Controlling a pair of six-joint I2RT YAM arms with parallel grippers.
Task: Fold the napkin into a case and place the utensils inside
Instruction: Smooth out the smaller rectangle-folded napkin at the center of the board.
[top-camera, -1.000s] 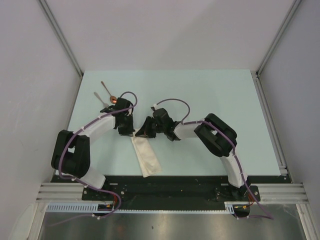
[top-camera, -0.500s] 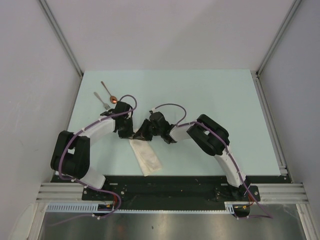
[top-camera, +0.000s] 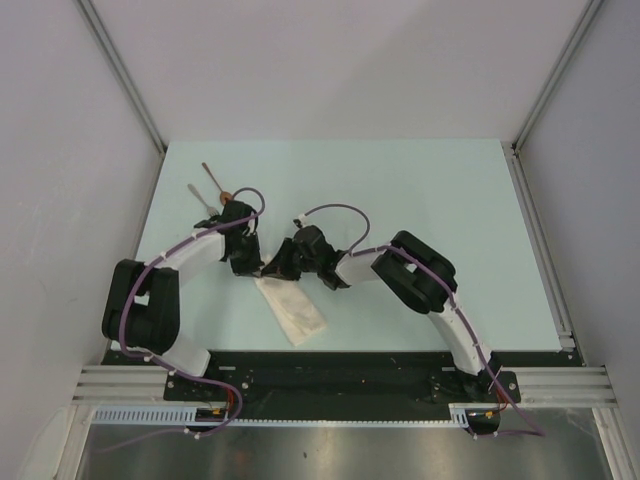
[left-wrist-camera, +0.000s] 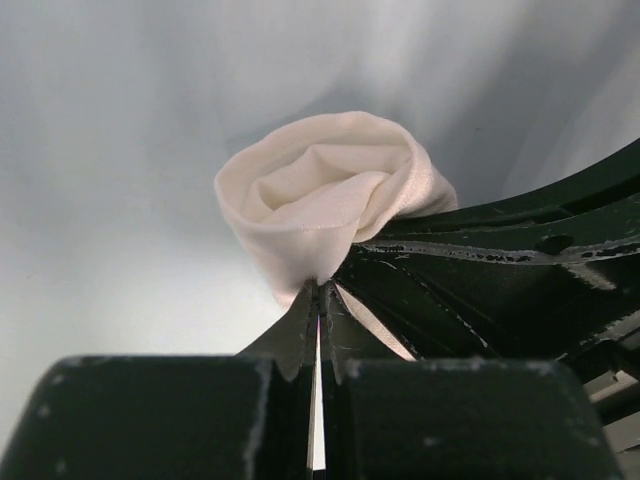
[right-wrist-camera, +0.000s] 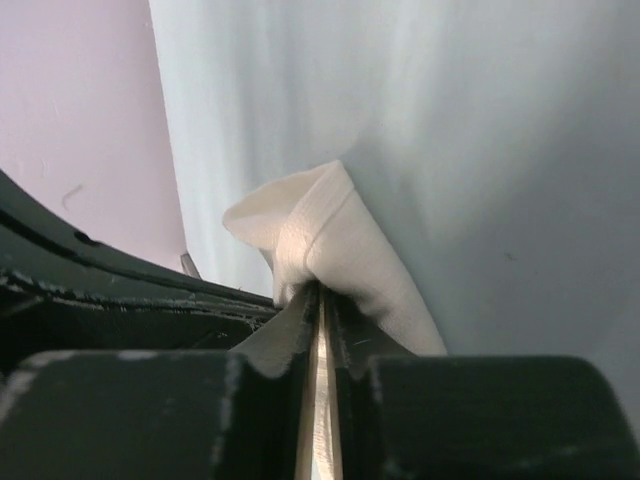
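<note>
Left hand (left-wrist-camera: 318, 300) and right hand (right-wrist-camera: 320, 300), both pinching the case (top-camera: 293, 310), drag it nearer the utensils (top-camera: 214, 179); insertion likely next.

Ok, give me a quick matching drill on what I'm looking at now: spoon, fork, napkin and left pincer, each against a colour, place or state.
Column one:
1 spoon
2 fork
3 napkin
4 left pincer

Column two:
A shut on a cloth edge
B cream-white, far end held open like a mouth
C copper-orange bowl
D grey metal, lying just left of the other utensil

Pairs: 1-C, 2-D, 3-B, 4-A
</note>
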